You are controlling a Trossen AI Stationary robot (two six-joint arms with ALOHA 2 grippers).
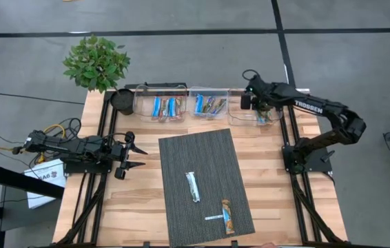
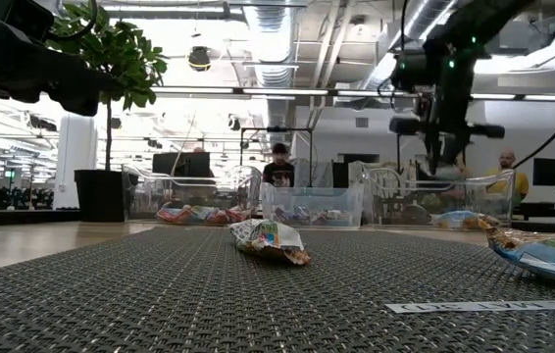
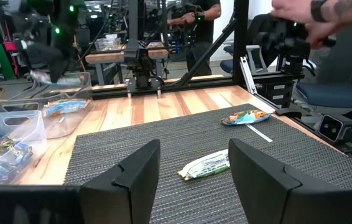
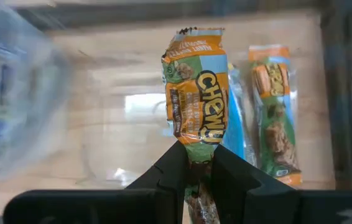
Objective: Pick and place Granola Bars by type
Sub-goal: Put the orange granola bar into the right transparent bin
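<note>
Over the right bin [image 1: 257,110], right gripper [image 4: 194,163] jaws pinching an orange bar [image 4: 196,93]; left gripper [image 3: 191,165] jaws half open.

Held bar's [image 4: 196,93] lower end hidden between fingers [image 4: 170,168], left bin [image 4: 14,99] blurred

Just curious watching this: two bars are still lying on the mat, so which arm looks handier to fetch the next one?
Probably the left. Its gripper sits open beside the mat, facing the silvery bar. The right gripper is busy over the right-hand bin, jaws shut on an orange bar.
</note>
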